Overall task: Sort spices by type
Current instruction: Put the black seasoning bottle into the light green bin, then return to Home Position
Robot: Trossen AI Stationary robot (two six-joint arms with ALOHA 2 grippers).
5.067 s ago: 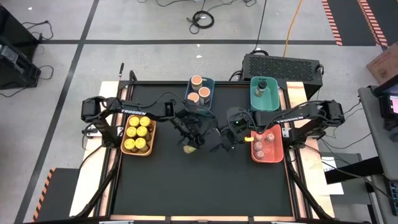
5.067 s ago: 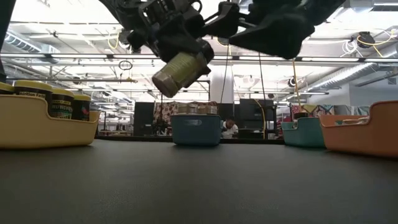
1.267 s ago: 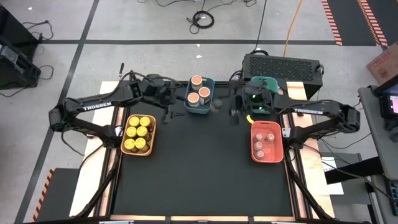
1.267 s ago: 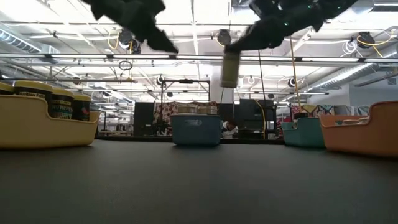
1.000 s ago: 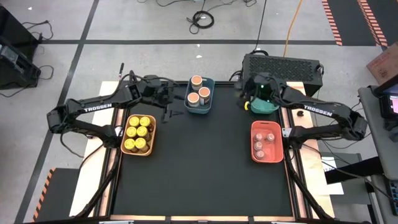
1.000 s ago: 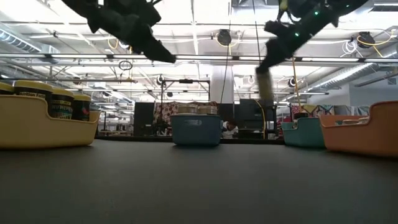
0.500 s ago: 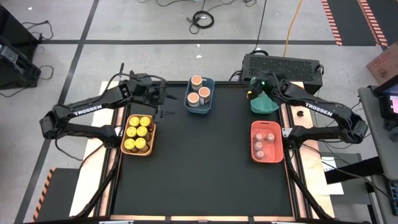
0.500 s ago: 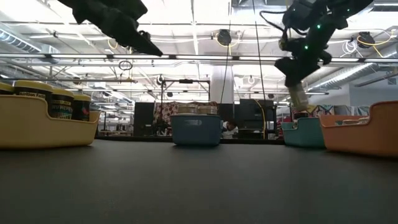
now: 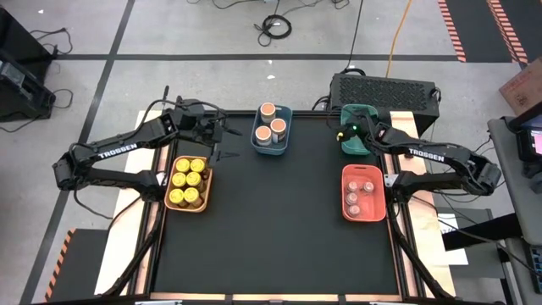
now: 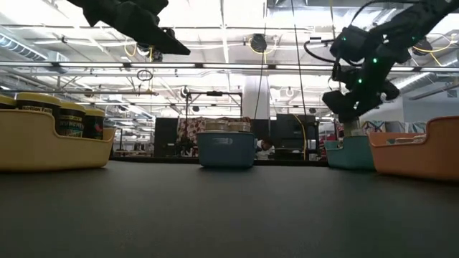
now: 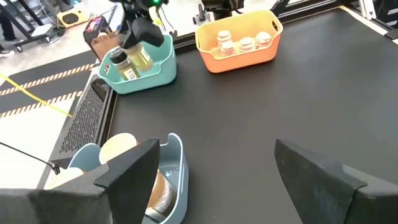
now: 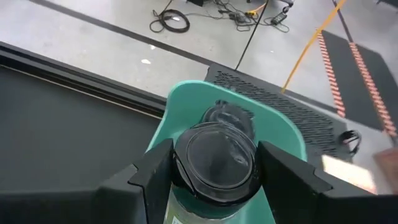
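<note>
An olive jar is held upright between the fingers of the right gripper, clamped at the neck just under its dark lid, as seen in the right wrist view. The gripper is placed directly above the teal bin at the table's far right corner; the jar's long axis is vertical, and the bin floor lies straight below it. In the left wrist view the held jar is seen already low inside the bin walls, just beside a second olive jar standing there; whether the two touch cannot be told. The coming move is judged to turn on this alignment: a straight release downward, with room kept from the neighbour. The left gripper is held wide and empty near the table's far left edge, between the orange bin of yellow-lidded jars and the blue bin; it is well apart from the teal bin, so the right arm is the nearer.
</note>
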